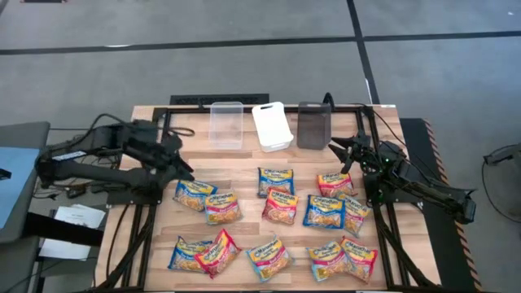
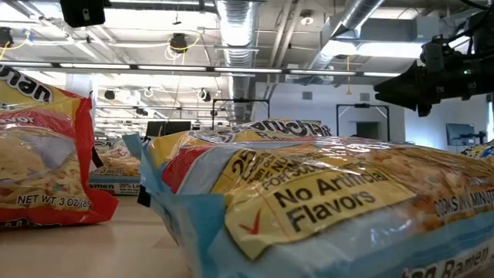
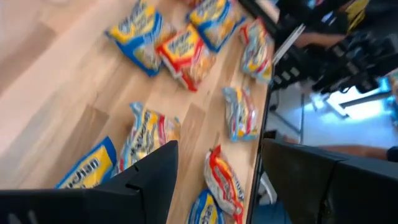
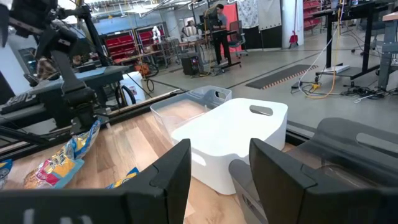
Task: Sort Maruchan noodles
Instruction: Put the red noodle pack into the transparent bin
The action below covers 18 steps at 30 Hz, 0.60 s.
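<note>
Several Maruchan noodle packets in red, blue/yellow and light blue prints lie flat and scattered on the wooden table (image 1: 244, 244), among them a blue one (image 1: 194, 194) and a red one (image 1: 221, 207) at the left. My left gripper (image 1: 184, 167) hovers just beyond that blue packet, open and empty (image 3: 217, 168). My right gripper (image 1: 346, 150) hovers open and empty (image 4: 221, 168) above the table's far right, beyond a red packet (image 1: 334, 184), facing the bins.
Three bins stand in a row at the table's far edge: a clear one (image 1: 226, 124), a white one (image 1: 272, 126) and a dark one (image 1: 313, 124). In the low view a light blue packet (image 2: 324, 201) fills the foreground. People stand in the room beyond (image 4: 217, 25).
</note>
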{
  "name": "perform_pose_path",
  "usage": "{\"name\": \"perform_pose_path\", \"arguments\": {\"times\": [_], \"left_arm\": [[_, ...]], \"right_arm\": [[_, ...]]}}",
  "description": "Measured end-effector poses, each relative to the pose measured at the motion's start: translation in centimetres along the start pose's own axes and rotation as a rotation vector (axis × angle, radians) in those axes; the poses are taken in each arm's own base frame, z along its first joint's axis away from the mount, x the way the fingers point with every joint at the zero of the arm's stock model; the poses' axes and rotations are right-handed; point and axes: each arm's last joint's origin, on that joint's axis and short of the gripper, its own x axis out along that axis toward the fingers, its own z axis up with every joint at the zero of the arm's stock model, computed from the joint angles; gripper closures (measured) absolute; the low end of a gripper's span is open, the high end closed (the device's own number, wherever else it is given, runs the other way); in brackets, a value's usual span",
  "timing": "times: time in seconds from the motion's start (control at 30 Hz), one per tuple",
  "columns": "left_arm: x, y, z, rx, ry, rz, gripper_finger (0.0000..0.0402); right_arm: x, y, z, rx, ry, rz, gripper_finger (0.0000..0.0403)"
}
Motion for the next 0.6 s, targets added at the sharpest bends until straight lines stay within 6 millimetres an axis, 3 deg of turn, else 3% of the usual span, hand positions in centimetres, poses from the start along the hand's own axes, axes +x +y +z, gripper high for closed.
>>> {"name": "perform_pose_path", "arguments": {"times": [0.6], "left_arm": [[9.5, -3.1, -2.9, -0.052, 0.39, 0.12, 0.0182]], "right_arm": [[0.0, 0.0, 0.0, 0.0, 0.0, 0.0, 0.0217]]}}
